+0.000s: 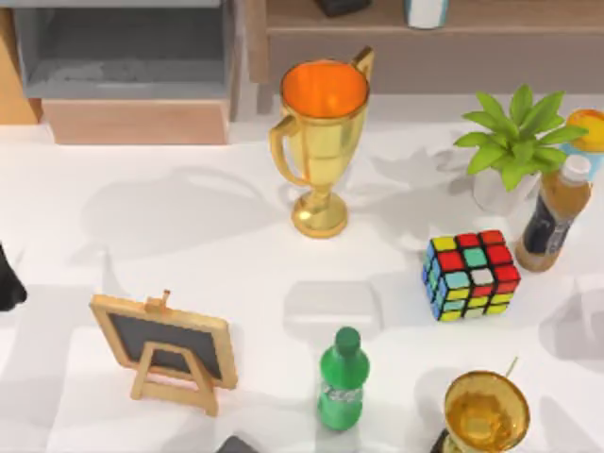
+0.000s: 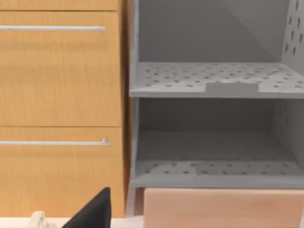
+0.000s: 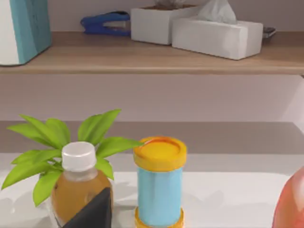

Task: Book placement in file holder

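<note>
On the shelf (image 3: 142, 54) at the table's back I see no book; the holder (image 1: 123, 57) stands at back left. Since it lies left of centre, the left arm seems nearer. Left gripper (image 1: 8, 278) sits at the left edge; I cannot tell either gripper's finger state.

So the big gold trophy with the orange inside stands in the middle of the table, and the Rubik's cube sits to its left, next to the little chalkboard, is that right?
Not quite. The gold trophy does stand near the middle of the table, but the Rubik's cube sits to its right, toward the potted plant and the bottle with the white cap. The chalkboard is apart from it, on the table's left. The top view shows this.
</note>
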Available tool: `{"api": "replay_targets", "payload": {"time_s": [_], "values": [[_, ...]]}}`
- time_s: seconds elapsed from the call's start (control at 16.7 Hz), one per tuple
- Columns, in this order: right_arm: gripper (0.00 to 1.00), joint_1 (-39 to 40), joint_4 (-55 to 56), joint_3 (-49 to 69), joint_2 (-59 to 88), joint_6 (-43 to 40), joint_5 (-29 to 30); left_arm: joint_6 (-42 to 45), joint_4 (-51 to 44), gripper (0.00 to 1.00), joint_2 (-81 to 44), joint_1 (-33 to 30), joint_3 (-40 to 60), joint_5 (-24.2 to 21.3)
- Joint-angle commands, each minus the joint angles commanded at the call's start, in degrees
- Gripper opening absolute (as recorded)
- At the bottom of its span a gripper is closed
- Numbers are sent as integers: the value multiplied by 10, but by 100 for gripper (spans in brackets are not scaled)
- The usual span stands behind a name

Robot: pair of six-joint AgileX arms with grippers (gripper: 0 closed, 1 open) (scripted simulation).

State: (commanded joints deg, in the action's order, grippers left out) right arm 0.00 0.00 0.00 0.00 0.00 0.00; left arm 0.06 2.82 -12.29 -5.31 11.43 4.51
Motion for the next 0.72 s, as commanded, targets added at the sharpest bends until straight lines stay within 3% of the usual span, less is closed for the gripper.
{"api": "replay_targets", "payload": {"time_s": [0.3,0.72], "values": [[100,0,0,0,0,0,0,1,52,100,-251,-100,211,83],[100,0,0,0,0,0,0,3,140,100,-707,-264,577,225]]}}
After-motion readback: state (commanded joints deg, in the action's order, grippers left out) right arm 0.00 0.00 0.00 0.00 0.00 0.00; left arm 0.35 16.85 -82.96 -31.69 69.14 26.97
